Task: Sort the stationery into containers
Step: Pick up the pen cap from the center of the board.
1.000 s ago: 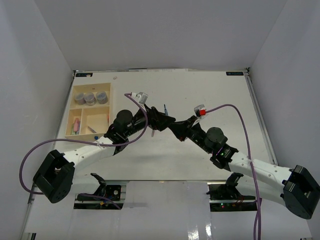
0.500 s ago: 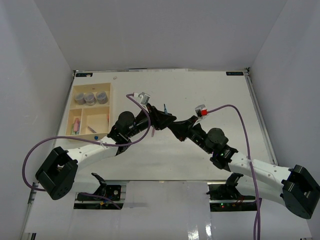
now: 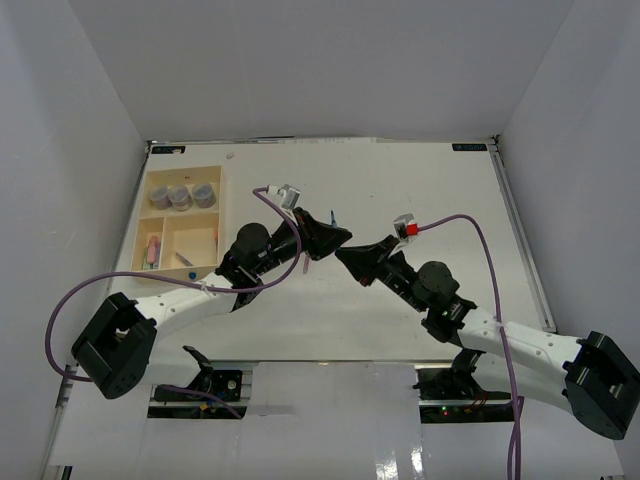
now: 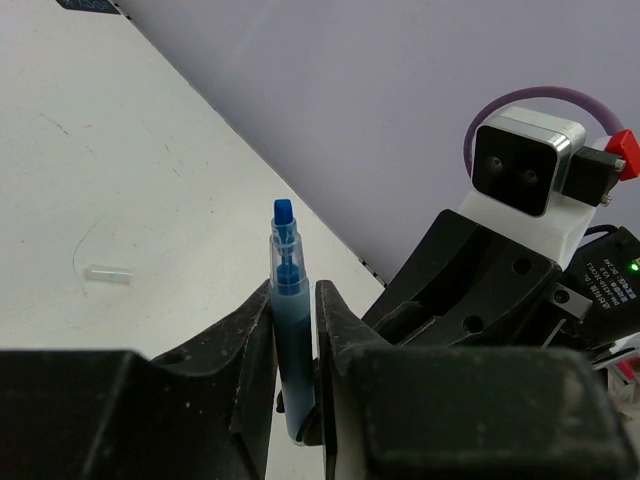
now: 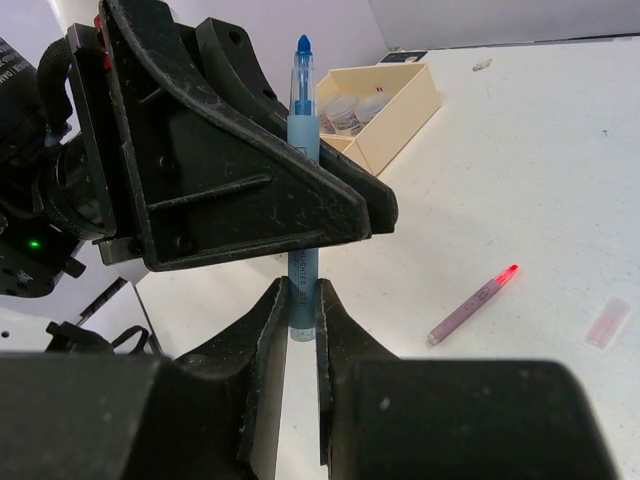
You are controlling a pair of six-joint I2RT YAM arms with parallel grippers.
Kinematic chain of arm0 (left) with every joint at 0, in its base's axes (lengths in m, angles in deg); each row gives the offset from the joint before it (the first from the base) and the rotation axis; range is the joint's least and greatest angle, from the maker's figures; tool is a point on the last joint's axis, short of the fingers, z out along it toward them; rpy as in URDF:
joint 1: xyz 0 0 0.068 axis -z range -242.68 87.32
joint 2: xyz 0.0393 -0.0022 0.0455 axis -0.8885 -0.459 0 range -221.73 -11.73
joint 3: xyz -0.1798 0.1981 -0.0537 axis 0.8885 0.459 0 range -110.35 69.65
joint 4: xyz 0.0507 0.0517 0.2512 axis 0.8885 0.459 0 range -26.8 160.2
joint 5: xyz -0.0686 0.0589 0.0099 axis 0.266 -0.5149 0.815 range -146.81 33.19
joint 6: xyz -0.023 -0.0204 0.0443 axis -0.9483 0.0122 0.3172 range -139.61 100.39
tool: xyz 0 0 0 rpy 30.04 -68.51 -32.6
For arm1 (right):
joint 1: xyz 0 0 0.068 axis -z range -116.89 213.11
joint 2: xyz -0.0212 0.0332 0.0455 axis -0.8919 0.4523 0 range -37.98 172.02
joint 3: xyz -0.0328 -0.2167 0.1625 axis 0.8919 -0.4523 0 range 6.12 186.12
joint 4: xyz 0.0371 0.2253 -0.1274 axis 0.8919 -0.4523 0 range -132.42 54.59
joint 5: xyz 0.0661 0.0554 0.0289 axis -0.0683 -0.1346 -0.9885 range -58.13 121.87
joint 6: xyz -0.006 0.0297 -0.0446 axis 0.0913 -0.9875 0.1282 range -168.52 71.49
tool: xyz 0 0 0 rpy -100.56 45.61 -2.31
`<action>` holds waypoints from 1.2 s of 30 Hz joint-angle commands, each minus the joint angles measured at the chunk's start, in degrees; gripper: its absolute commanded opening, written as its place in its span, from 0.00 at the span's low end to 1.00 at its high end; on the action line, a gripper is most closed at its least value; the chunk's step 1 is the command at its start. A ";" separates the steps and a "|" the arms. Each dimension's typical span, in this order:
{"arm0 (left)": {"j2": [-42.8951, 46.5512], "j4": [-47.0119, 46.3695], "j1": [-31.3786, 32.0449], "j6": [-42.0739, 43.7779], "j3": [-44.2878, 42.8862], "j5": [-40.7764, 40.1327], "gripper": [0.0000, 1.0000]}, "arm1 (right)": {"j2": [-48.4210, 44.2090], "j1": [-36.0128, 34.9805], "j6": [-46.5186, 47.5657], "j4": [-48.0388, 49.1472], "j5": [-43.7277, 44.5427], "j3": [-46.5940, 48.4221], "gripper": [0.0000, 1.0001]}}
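Left hand [image 4: 293, 292] is closing around the blue pen [image 4: 284, 250] mid-barrel; right hand [image 5: 301, 292] grips its tail end; tray [image 3: 192, 241] lies leftward.

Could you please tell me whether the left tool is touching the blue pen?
Not touching yet. The left wrist view shows the blue pen between the left tool's fingers, which are still closing, with a small gap left.

Blue pen [image 4: 287, 330] stands upright, tip up, pinched in the right gripper. Purple, red-tipped pen [image 5: 470, 308] lies flat on the table [image 5: 560, 150]. Three grey pots [image 3: 180, 195] fill the cream tray [image 3: 138, 235]'s long section.
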 commanded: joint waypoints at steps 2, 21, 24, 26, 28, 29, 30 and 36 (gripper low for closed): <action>-0.14 -2.43 0.19 -0.80 -0.45 2.12 0.33 | -0.99 -0.28 -0.01 3.50 2.12 -0.34 0.08; 0.12 -2.35 0.19 0.78 -0.80 3.62 0.06 | -0.46 -0.37 0.17 2.98 0.01 -0.07 0.12; 0.91 -1.29 0.28 2.01 -0.80 3.09 0.01 | -0.81 -0.28 0.87 0.70 -0.43 0.28 0.27; 1.52 0.37 0.28 3.58 -0.98 2.31 0.00 | -1.51 -0.37 1.83 -2.98 -0.17 0.54 0.41; 2.14 2.22 0.19 5.17 -1.41 1.86 0.00 | -2.57 -0.37 2.80 -6.32 1.58 0.54 0.51; 2.93 4.84 0.02 6.13 -1.77 0.99 0.00 | -3.62 -0.28 3.42 -10.00 2.20 0.46 0.62; 3.37 6.34 -0.16 8.06 -2.03 0.55 0.00 | -4.24 -0.20 4.73 -12.38 2.91 0.72 0.69; 7.14 24.26 -7.18 15.01 -6.33 0.36 0.00 | -4.61 1.38 9.91 -35.79 14.67 4.13 0.92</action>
